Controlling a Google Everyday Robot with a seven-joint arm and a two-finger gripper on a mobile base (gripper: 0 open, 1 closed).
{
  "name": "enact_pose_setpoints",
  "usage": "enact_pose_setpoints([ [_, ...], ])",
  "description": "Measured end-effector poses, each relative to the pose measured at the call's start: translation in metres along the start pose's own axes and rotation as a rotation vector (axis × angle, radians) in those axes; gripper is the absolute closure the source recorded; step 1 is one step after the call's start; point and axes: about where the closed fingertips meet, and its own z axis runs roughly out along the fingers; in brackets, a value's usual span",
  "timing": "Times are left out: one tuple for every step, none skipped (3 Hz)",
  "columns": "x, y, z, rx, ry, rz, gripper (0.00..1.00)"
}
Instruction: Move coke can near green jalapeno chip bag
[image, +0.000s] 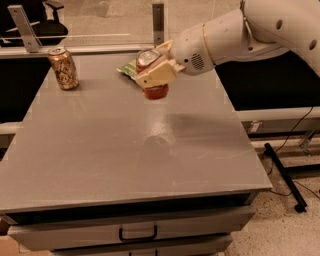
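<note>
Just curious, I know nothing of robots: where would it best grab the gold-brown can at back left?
Probably around the middle of the gold-brown can, fingers on opposite sides, coming from the front: it stands upright, round, its front unblocked. The gripper is over the table at its far side, shut on the coke can, by the green chip bag.

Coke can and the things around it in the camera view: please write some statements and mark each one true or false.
1. The gripper is shut on the coke can. True.
2. The gold-brown can lies on its side. False: it stands upright at the far left of the grey table.
3. The green jalapeno chip bag lies at the table's near edge. False: it lies at the far side, close beside the held can.
4. The arm reaches in from the picture's right. True.
</note>
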Motion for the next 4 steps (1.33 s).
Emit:
enact_pose_setpoints([
  [0.011, -0.061, -0.014, 0.089, -0.05, -0.02, 1.0],
  [0.033, -0.105, -0.02, 0.158, -0.077, -0.012, 1.0],
  [0.059, -0.133, -0.023, 0.219, -0.132, 0.017, 1.0],
  [0.073, -0.158, -0.018, 0.27, -0.173, 0.048, 0.83],
])
